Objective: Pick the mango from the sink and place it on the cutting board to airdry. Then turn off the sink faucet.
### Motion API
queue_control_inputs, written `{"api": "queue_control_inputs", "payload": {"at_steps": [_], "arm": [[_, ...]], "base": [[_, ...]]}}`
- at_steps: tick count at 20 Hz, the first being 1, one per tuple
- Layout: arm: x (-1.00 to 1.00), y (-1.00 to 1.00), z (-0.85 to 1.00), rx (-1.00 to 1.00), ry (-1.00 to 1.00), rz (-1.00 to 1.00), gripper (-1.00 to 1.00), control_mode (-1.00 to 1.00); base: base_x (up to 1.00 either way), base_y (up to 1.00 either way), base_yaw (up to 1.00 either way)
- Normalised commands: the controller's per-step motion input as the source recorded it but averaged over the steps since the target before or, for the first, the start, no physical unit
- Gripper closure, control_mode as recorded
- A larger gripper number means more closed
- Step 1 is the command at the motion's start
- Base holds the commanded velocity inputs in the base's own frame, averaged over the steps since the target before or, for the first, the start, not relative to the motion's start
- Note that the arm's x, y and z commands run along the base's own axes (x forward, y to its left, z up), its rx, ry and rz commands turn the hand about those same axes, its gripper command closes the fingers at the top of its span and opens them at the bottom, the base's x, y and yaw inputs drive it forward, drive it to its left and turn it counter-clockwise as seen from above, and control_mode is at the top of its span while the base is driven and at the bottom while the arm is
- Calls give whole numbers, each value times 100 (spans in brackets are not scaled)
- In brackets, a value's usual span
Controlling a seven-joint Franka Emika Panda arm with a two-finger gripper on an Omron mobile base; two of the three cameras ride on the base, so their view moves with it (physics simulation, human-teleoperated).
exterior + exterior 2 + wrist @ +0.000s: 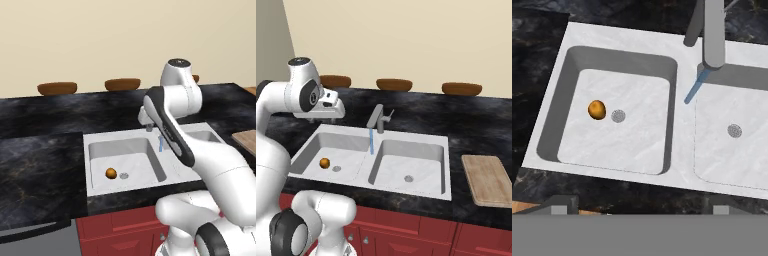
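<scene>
Resting in left basin of sink (679, 145), just beside round drain (618, 116): mango (597, 109). Running from sink faucet (377, 118), a blue stream. Lying on table (466, 120) right of sink: cutting board (488, 180). Hovering high above (empty), hand (637, 209), fingers spread wide.

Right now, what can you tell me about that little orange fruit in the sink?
The mango is small, round and orange-yellow, darker on one side, with smooth-looking skin. It lies on the floor of the sink's left basin, right beside the round metal drain, away from the basin walls. The water stream falls apart from it. Nothing grips it.
</scene>
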Motion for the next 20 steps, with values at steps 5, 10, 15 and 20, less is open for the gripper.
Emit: {"api": "queue_control_inputs", "payload": {"at_steps": [5,10,15,20], "arm": [[0,46,-24,1,0,6,-100,-100],[3,42,-38,4,0,11,-100,-100],[8,27,-41,0,0,10,-100,-100],[17,21,-20,0,-2,7,-100,-100]], "base": [[0,0,0],[0,0,0],[0,0,0],[0,0,0]]}}
